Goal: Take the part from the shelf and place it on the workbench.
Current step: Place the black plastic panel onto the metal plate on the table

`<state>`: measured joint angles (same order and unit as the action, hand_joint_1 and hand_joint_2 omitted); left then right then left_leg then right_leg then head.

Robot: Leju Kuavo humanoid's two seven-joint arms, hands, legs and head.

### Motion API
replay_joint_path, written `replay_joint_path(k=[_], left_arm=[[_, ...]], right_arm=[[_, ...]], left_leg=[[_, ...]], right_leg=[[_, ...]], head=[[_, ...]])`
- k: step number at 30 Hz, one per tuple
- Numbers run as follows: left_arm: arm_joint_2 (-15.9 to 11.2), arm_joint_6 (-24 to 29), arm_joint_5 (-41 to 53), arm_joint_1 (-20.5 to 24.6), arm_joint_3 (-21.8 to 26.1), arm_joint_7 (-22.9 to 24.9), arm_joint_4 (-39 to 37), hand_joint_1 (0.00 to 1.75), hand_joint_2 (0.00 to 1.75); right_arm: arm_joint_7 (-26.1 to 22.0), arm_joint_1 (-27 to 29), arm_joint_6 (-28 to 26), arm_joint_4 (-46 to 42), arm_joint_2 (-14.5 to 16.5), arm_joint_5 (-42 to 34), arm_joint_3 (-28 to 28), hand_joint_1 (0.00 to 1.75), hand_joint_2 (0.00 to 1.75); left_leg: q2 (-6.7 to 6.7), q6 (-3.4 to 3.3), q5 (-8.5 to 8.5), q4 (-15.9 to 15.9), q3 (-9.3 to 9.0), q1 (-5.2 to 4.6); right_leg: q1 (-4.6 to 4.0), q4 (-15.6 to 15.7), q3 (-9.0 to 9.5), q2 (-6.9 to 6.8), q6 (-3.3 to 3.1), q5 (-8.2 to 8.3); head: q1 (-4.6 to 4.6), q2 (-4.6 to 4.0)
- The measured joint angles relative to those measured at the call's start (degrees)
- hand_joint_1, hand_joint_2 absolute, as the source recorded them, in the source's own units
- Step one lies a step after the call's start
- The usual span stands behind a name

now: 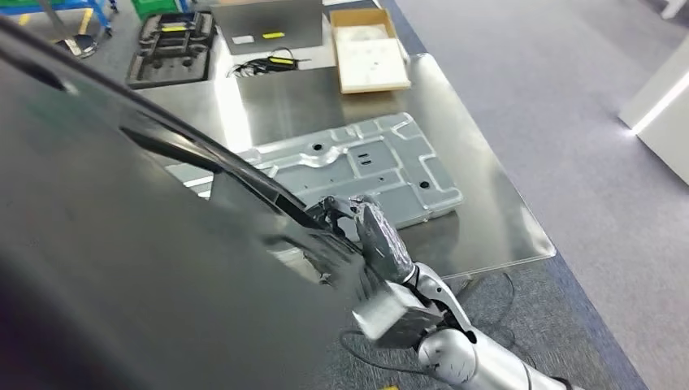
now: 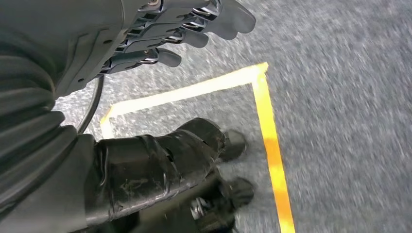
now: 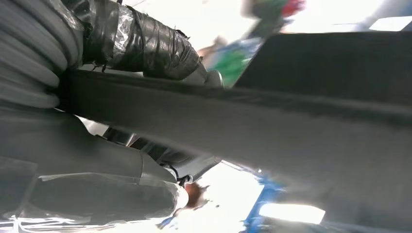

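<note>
A large glossy black part (image 1: 122, 244) covers the left half of the head view, close to the camera. My right hand (image 1: 375, 236) grips its lower right edge, just in front of the metal workbench (image 1: 496, 219). In the right wrist view the part's dark edge (image 3: 291, 121) runs between the taped thumb (image 3: 141, 43) and the rest of my right hand (image 3: 97, 160). My left hand (image 2: 145, 43) hangs over the carpet with its fingers spread and nothing in it.
A silver stamped plate (image 1: 366, 162) lies on the workbench near its front. Farther back are a cardboard box (image 1: 370, 49), a black foam tray (image 1: 171, 49) and cables (image 1: 268, 63). Yellow floor tape (image 2: 269, 136) marks the grey carpet. A white unit (image 1: 662, 97) stands at right.
</note>
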<state>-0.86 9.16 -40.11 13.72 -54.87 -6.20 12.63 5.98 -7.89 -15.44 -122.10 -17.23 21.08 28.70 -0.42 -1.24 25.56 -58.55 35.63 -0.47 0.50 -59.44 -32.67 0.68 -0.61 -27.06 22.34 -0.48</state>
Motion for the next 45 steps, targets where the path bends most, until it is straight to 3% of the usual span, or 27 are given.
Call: replay_joint_path(k=[4, 9, 15, 21, 30, 34, 38, 42, 45], left_arm=[[0.6, -0.5, 1.3, 0.3, 0.0, 0.0, 0.1, 0.00, 1.75], [0.9, -0.9, 2.6, 0.7, 0.0, 0.0, 0.1, 0.00, 1.75], [1.8, -1.6, 3.9, 1.6, 0.0, 0.4, 0.1, 0.00, 1.75], [2.4, -2.1, 4.5, 2.3, 0.0, 0.6, 0.1, 0.00, 1.75], [3.1, -3.0, 5.1, 2.9, 0.0, 0.3, 0.1, 0.00, 1.75], [3.4, -3.0, 5.4, 3.3, 0.0, -0.1, 0.1, 0.00, 1.75], [3.7, -3.1, 6.4, 3.5, 0.0, 0.0, 0.1, 0.00, 1.75], [3.8, -2.3, 6.6, 3.5, 0.0, 0.1, 0.1, 0.00, 0.00], [3.9, -2.2, 6.6, 3.5, 0.0, 0.1, 0.1, 0.00, 0.00]], right_arm=[[8.4, -3.9, 2.7, 3.5, -2.7, 8.2, 0.0, 1.75, 1.75], [13.6, -6.8, 5.1, 8.7, -6.6, 12.5, -1.0, 1.75, 1.75], [17.8, -9.3, 8.2, 16.2, -12.2, 19.2, -3.3, 1.75, 1.75], [19.5, -10.7, 12.0, 22.2, -16.7, 25.9, -4.3, 1.75, 1.75], [19.9, -11.6, 15.5, 28.4, -21.5, 33.7, -4.3, 1.75, 1.75], [19.8, -11.5, 15.4, 29.9, -22.7, 35.2, -4.3, 0.00, 0.00], [18.5, -11.1, 15.2, 30.6, -23.0, 35.7, -4.5, 0.00, 0.00], [17.4, -10.8, 15.0, 30.8, -23.1, 35.6, -4.8, 0.00, 0.00], [17.3, -10.5, 15.0, 30.8, -23.2, 35.5, -5.0, 0.00, 0.00]], left_leg=[[-0.01, 0.95, -1.06, 0.4, 0.00, 0.22], [-0.08, 0.37, -0.91, 0.4, 0.01, 0.17], [-0.09, 0.01, -0.93, 0.4, 0.02, 0.16], [-0.09, -0.15, -1.02, 0.4, -0.01, 0.16], [-0.09, -0.17, -1.04, 0.6, -0.12, 0.20], [-0.07, -0.17, -1.04, 0.7, -0.19, 0.20], [-0.06, -0.15, -1.05, 0.8, -0.22, 0.22], [-0.05, -0.12, -1.07, 0.9, -0.29, 0.23], [-0.04, -0.08, -1.10, 0.9, -0.30, 0.26]], right_leg=[[-0.33, 0.2, -0.02, -0.08, -0.74, 0.05], [-0.34, 1.0, 0.35, -0.22, -0.23, 0.19], [-0.32, 1.3, 0.51, -0.30, 0.59, 0.37], [-0.33, 1.4, 0.49, -0.32, 0.73, 0.42], [-0.34, 1.4, 0.44, -0.30, 0.73, 0.40], [-0.33, 1.4, 0.43, -0.26, 0.72, 0.40], [-0.34, 1.4, 0.44, -0.25, 0.71, 0.39], [-0.34, 1.4, 0.45, -0.23, 0.70, 0.38], [-0.34, 1.4, 0.46, -0.23, 0.70, 0.38]], head=[[-3.18, 0.01], [-6.64, 0.02], [-9.71, 0.03], [-11.23, 0.13], [-12.69, 0.17], [-13.39, 0.20], [-13.71, 0.20], [-13.83, 0.20], [-13.84, 0.20]])
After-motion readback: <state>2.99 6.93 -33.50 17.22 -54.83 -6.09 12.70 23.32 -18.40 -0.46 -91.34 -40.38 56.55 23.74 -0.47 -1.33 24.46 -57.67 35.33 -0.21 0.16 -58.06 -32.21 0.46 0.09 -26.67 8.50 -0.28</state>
